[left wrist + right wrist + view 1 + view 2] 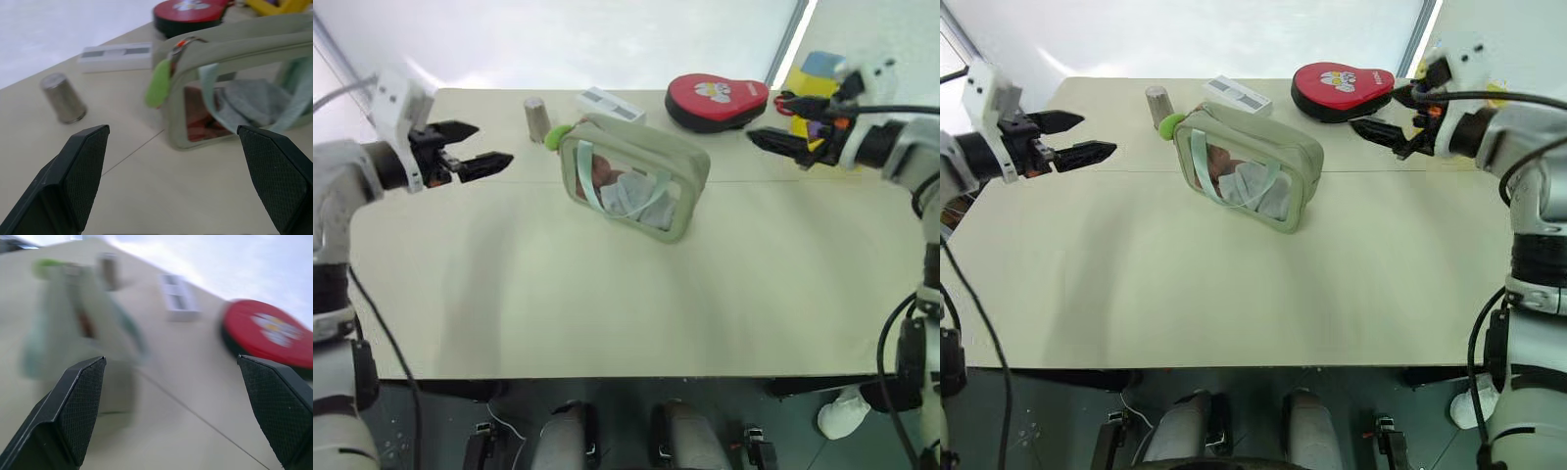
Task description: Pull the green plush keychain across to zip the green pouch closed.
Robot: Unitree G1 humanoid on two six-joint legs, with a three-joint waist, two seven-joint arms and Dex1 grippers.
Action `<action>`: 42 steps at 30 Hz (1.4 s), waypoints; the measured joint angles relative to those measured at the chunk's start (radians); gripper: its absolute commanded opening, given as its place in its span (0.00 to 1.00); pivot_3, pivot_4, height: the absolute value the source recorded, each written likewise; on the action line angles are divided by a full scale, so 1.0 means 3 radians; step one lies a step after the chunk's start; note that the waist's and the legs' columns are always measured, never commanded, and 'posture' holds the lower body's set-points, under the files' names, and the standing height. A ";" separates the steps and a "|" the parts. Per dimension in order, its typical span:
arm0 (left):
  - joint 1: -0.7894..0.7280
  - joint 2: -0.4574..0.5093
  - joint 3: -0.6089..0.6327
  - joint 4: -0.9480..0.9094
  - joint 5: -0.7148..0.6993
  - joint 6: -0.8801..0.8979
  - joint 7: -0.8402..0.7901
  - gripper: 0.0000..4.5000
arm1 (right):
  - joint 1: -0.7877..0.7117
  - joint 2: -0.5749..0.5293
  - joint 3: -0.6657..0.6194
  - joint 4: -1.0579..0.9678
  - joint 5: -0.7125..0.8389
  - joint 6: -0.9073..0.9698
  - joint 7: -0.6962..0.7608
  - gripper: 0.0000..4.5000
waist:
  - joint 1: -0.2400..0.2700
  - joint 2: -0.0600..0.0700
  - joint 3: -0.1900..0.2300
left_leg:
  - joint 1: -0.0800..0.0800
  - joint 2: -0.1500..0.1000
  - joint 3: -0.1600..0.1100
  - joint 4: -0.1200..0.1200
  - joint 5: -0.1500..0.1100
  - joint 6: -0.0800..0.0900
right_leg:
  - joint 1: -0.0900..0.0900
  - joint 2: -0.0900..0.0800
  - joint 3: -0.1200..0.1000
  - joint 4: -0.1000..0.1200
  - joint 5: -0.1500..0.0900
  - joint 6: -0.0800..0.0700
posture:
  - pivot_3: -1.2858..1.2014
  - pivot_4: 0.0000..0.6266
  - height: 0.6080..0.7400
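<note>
A: How is the pale sage-green rectangular zip pouch with clear plastic sides (636, 178) set on the table?

B: It is stood upright near the middle of the cream tabletop (607, 304), towards the far side. Its long axis is run diagonally, from the far left end down to the nearer right end. A clear side panel is turned toward the camera, and a light green strap loop (590, 181) is draped across that panel.

A: And the small lime-green fuzzy oval keychain (556, 136)?

B: It is hung at the pouch's far left end, at the top corner, with a touch of orange-red seen just above it in the left wrist view (158, 84). Its length is pointed downward beside the end wall.

A: Where are the grippers placed relative to it?

B: The left gripper (476, 157) is held above the table to the left of the pouch, apart from it, its two black fingers spread wide with nothing between them. The keychain is found just past its fingertips, to the right. The right gripper (1379, 132) is held well off the pouch's right end, fingers likewise parted and empty, as seen in the right wrist view.

A: What else is laid nearby?

B: A small grey metal cylinder (537, 118) is stood just left of the keychain, a white flat rectangular box (611, 105) behind the pouch, and a red rounded case (717, 101) further right.
</note>
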 measured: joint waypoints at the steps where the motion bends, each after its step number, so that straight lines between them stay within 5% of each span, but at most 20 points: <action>1: -0.0065 0.0000 -0.0044 0.0056 0.0012 -0.0040 -0.0039 0.99 | -0.0004 0.0010 0.0072 -0.0014 0.0016 0.0020 0.0068 0.99 | 0.0001 -0.0001 0.0001 | -0.0002 0.0000 0.0000 0.0004 -0.0001 0.0002 | -0.0001 0.0000 0.0000 0.0000 0.0000 0.0000 | 0.52 0.24 1.00; 14: -0.0306 -0.0007 -0.0107 0.0231 0.0128 -0.0175 -0.0221 0.99 | -0.0282 0.0255 0.0323 -0.0039 0.0002 0.0035 0.0166 0.99 | -0.0014 -0.0001 0.0001 | -0.0005 0.0001 0.0004 0.0009 -0.0003 0.0006 | -0.0006 -0.0003 0.0001 0.0003 0.0000 0.0001 | 0.52 0.24 1.00; 21: -0.0301 -0.0273 -0.0110 -0.0343 -0.0008 0.0032 -0.0090 0.99 | -0.0494 0.0930 0.0839 0.0139 -0.0427 -0.0276 -0.0143 0.99 | 0.0005 -0.0002 0.0001 | -0.0007 0.0000 0.0003 0.0013 -0.0003 0.0006 | -0.0006 -0.0004 0.0002 0.0007 0.0000 0.0001 | 0.52 0.24 1.00; 26: -0.0061 -0.0288 -0.0115 -0.0884 -0.0181 0.0306 -0.0037 0.99 | -0.0496 0.1046 0.1184 0.0417 -0.0805 -0.0568 -0.0145 0.99 | 0.0008 -0.0003 0.0002 | -0.0016 -0.0003 0.0000 0.0013 -0.0003 0.0006 | -0.0012 -0.0006 0.0002 0.0006 0.0001 0.0001 | 0.52 0.24 1.00; 29: -0.0003 -0.0301 -0.0102 -0.1056 -0.0233 0.0365 0.0065 1.00 | -0.0497 0.1052 0.1251 0.0528 -0.0959 -0.0724 -0.0087 0.80 | 0.0000 -0.0003 0.0002 | -0.0016 -0.0003 0.0000 0.0013 -0.0003 0.0006 | -0.0012 -0.0006 0.0002 0.0006 0.0001 0.0001 | 0.52 0.24 1.00; 36: 0.0245 -0.0293 -0.0094 -0.1221 -0.0236 0.0381 0.0209 1.00 | -0.0573 0.1081 0.1248 0.0800 -0.1153 -0.0987 0.0033 0.00 | -0.0011 -0.0003 0.0002 | -0.0013 0.0000 0.0000 0.0013 -0.0001 0.0004 | -0.0011 -0.0002 0.0002 0.0008 0.0001 0.0001 | 0.52 0.24 1.00; 42: 0.0343 -0.0093 0.0031 -0.1080 -0.0212 0.0312 0.0265 1.00 | -0.0611 0.1113 0.1234 0.1070 -0.1338 -0.1614 0.0163 0.00 | -0.0022 -0.0003 0.0002 | -0.0013 0.0000 0.0000 0.0012 -0.0001 0.0003 | -0.0013 -0.0001 0.0002 0.0007 0.0001 0.0001 | 0.52 0.24 1.00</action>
